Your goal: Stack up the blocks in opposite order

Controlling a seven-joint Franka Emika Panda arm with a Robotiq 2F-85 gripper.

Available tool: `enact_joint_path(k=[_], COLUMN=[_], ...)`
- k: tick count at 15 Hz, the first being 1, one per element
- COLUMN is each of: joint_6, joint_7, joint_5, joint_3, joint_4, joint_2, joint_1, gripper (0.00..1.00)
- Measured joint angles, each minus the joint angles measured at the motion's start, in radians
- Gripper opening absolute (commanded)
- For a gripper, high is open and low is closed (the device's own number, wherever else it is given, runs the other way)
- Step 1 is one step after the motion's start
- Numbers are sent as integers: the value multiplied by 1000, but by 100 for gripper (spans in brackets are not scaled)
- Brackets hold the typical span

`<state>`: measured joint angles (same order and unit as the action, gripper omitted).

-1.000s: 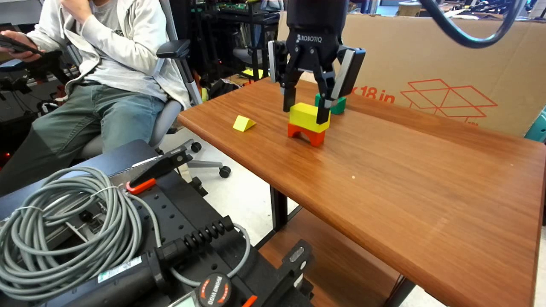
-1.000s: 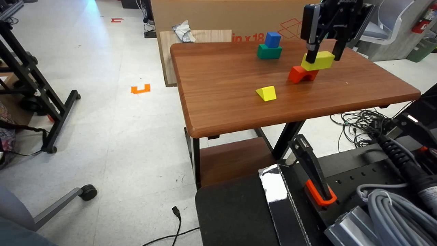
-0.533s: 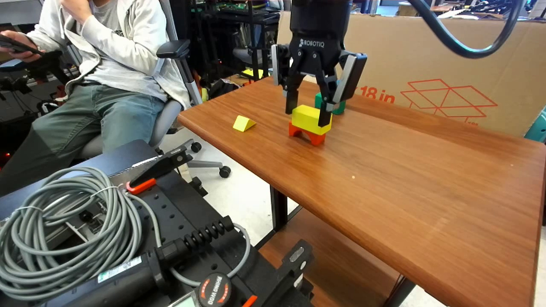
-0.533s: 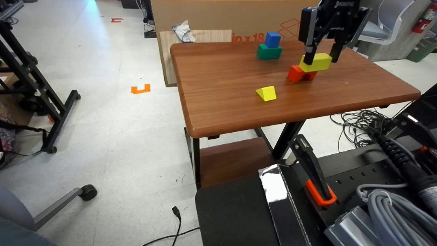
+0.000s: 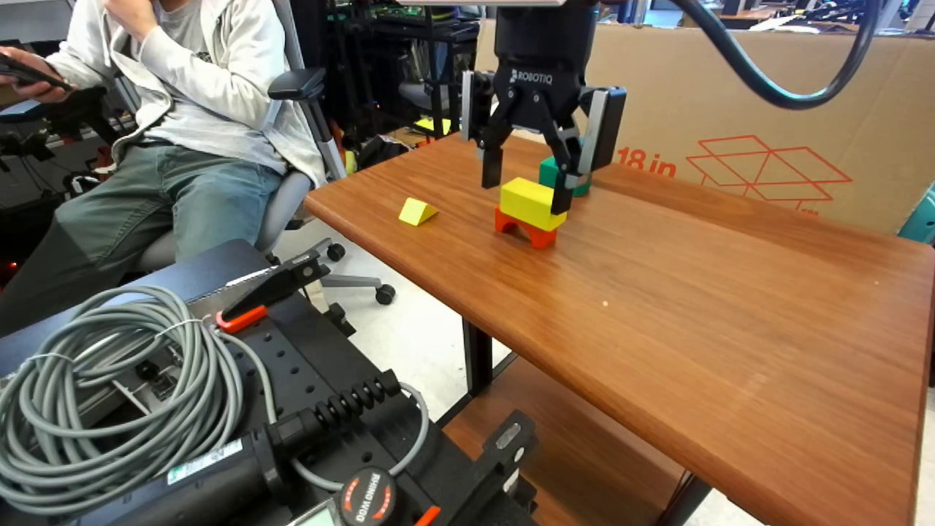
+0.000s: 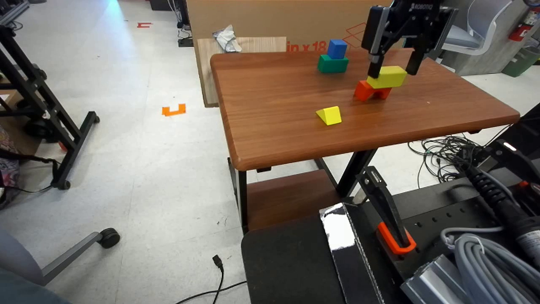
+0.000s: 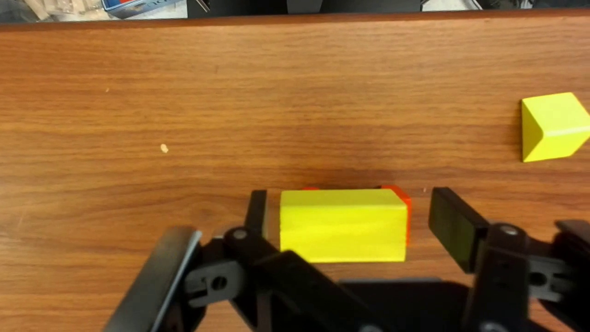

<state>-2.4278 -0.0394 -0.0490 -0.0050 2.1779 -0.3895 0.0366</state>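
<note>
Most of the red block hides beneath the yellow block in the wrist view — the claw spread wide, empty.

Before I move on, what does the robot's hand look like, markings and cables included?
The hand is mostly black, with two jointed fingers, silvery strips on its outer linkage and white ROBOTIQ lettering on its body. In an exterior view a thick dark cable, apparently the robot's, loops nearby. The arm itself barely shows.

In both exterior views, white "ROBOTIQ" marks the black two-fingered gripper. The flat brown cardboard sheet reads, in red, "18 in" and "in x 18". The round black knob carries "RHINO" (remaining characters unclear).
</note>
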Motion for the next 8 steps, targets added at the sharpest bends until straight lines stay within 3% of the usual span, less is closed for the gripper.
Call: enact_joint_path(k=[8], joint_6=[-31], joint_7=[-9], joint_5=[-14], joint_3=[-8], joint_4=[-27], joint_2=[55], joint_1=[0], gripper=[100])
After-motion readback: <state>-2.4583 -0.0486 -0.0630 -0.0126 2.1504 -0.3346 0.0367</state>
